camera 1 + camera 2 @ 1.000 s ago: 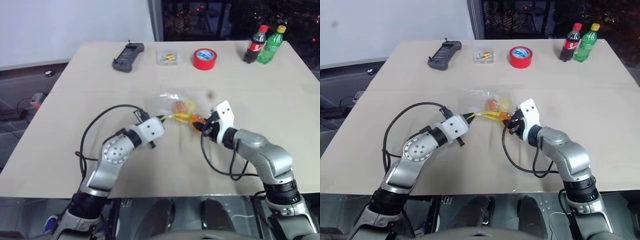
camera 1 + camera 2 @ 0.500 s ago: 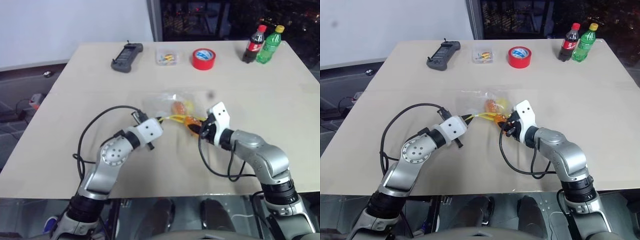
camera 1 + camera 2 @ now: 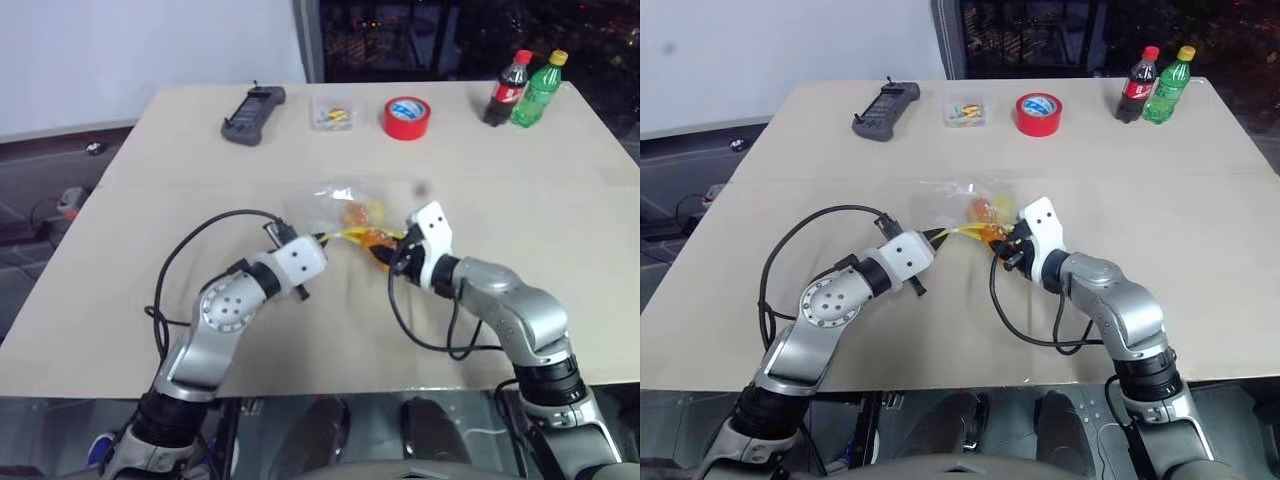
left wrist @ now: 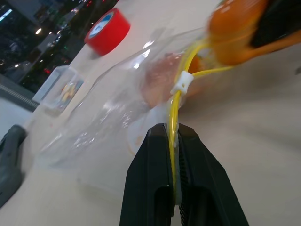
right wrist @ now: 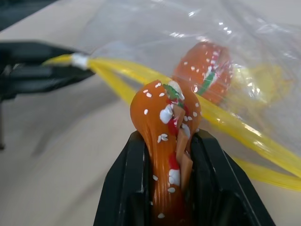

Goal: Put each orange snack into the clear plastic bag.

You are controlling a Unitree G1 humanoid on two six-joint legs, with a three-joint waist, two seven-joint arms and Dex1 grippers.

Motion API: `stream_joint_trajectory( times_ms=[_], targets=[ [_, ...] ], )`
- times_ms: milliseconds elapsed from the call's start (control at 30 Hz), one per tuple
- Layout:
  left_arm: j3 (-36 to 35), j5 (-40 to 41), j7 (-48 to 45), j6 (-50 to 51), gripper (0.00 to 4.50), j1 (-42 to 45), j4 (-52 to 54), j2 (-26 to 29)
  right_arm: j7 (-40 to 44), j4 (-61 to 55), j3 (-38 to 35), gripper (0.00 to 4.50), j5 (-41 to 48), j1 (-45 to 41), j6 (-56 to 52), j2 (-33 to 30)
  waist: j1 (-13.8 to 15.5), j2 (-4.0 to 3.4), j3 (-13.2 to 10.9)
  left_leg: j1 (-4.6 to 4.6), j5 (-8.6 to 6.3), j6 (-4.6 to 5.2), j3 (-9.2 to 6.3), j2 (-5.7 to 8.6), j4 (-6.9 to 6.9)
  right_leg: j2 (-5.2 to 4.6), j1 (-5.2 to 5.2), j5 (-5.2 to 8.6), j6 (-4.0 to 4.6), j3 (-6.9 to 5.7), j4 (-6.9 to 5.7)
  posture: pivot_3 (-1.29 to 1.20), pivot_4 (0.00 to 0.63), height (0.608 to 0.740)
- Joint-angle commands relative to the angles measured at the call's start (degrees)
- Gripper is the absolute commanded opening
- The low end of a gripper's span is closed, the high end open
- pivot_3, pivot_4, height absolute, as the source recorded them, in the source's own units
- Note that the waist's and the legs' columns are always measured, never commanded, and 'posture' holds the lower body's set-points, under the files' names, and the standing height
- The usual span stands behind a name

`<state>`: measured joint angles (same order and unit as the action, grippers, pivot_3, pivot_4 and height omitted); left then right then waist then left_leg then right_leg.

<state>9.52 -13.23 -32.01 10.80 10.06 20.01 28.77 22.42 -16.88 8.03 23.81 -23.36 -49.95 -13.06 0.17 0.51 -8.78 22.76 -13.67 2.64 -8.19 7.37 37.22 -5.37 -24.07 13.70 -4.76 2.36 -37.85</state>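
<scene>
The clear plastic bag [image 3: 340, 203] lies crinkled at the middle of the table. My left gripper [image 3: 322, 238] is shut on the bag's yellow seal strip [image 4: 175, 117] and holds the mouth up. One orange snack [image 5: 203, 69] sits inside the bag [image 4: 108, 106]. My right gripper [image 5: 167, 146] is shut on the other orange snack [image 5: 165, 120], a speckled orange bun squeezed between the black fingers. That snack [image 3: 378, 243] hangs at the bag's mouth, just over the yellow strip, with the right gripper [image 3: 386, 255] close beside the left one.
Along the table's far edge stand a black controller [image 3: 254, 102], a small clear box [image 3: 333, 113] of coloured bits, a red tape roll [image 3: 407, 117], and a cola bottle [image 3: 505, 88] next to a green bottle [image 3: 538, 88]. Black cables loop from both wrists onto the table.
</scene>
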Motion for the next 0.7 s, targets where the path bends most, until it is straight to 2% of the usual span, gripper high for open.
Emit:
stream_joint_trajectory(
  times_ms=[33,233,367,467,567,700],
  targets=[
    [-0.2,0.7,-0.9,-1.2,0.00,-1.2,3.2,1.0,-3.5,0.6,-4.6,0.93,2.6,-2.2,-0.8,4.6,-0.4,0.00,0.0,0.00,0.00,0.00,0.00,0.00,0.00,0.01,0.00,0.00,0.00,0.00,0.00,0.00,0.150,0.740],
    [-0.2,0.5,-0.5,-1.1,0.00,-1.1,3.1,0.4,-7.4,3.4,-7.1,0.93,3.9,-1.4,-3.1,10.6,-0.9,-0.03,0.0,-0.01,0.00,0.00,-0.01,0.00,-0.02,0.02,0.00,0.00,0.00,0.01,0.00,0.00,0.150,0.740],
    [-0.6,0.7,0.0,-0.5,0.00,-1.2,3.2,-0.2,-2.1,2.2,0.8,0.93,-0.1,0.5,-0.2,4.7,-0.9,-0.04,0.0,-0.01,0.00,0.00,0.00,0.00,-0.03,0.02,0.00,0.00,0.00,0.00,0.00,0.00,0.150,0.740],
    [-0.6,0.7,0.0,-0.3,0.00,-1.5,3.5,-0.3,-0.2,2.2,2.7,0.93,-0.5,0.5,3.0,4.0,-1.1,-0.05,0.0,-0.02,0.00,0.00,0.00,0.00,-0.03,0.02,-0.01,0.00,0.00,0.00,0.01,0.00,0.150,0.740],
    [-0.8,0.7,0.1,-0.1,0.00,-1.7,3.6,-0.5,1.9,3.7,7.8,0.93,-6.6,-0.7,9.3,0.7,-1.3,-0.05,0.0,-0.03,0.00,0.01,0.00,-0.03,-0.04,0.05,-0.03,0.00,0.00,0.03,-0.02,0.00,0.150,0.740],
    [-0.1,0.8,-1.3,-0.7,0.00,-2.9,4.0,0.5,1.4,6.5,5.3,0.93,-4.2,-2.0,9.9,4.9,-1.2,-0.05,0.0,-0.04,0.00,0.00,0.00,-0.03,-0.03,0.06,-0.01,0.00,0.00,0.01,-0.01,0.00,0.150,0.740]
  ],
)
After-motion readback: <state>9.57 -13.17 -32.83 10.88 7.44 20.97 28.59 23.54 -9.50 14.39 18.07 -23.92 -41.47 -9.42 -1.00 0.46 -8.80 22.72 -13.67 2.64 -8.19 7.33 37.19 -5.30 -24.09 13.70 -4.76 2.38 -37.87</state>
